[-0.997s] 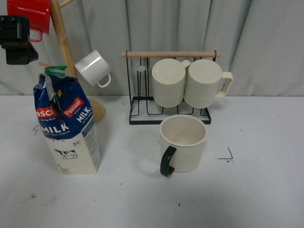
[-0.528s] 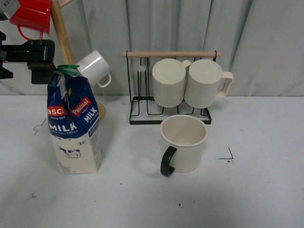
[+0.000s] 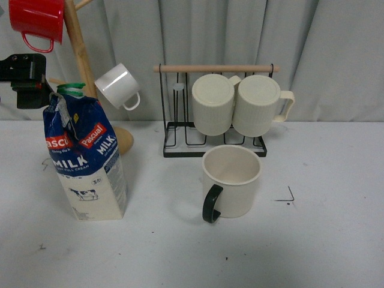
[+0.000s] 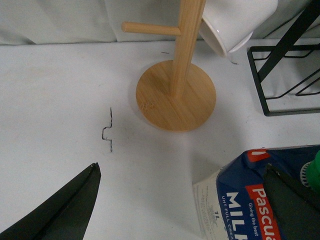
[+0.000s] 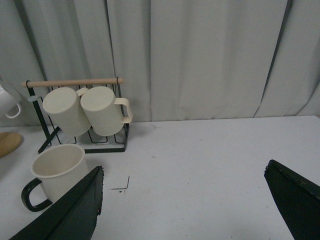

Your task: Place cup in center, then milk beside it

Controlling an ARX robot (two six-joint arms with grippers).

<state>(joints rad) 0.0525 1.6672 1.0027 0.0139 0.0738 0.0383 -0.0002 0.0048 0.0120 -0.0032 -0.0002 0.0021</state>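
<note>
Green-capped milk (image 3: pixel 87 162): upright, close beside the left jaws, spread wide. Cup (image 5: pixel 56 172): outside the right jaws, likewise apart.

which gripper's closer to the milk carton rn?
Left. The left gripper hangs open by the top of the milk; the right gripper is off beyond the cup, milk outside its view.

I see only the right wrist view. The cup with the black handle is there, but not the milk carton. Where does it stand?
Observer: The milk stands upright on the table, left of the cup and apart from it.
Operator: Does the left hand hold it?
Observer: No. The left hand is open, up beside the carton's top, gripping nothing.
Operator: What is behind the carton?
Observer: A wooden mug tree with a red mug hanging high on it.
</note>
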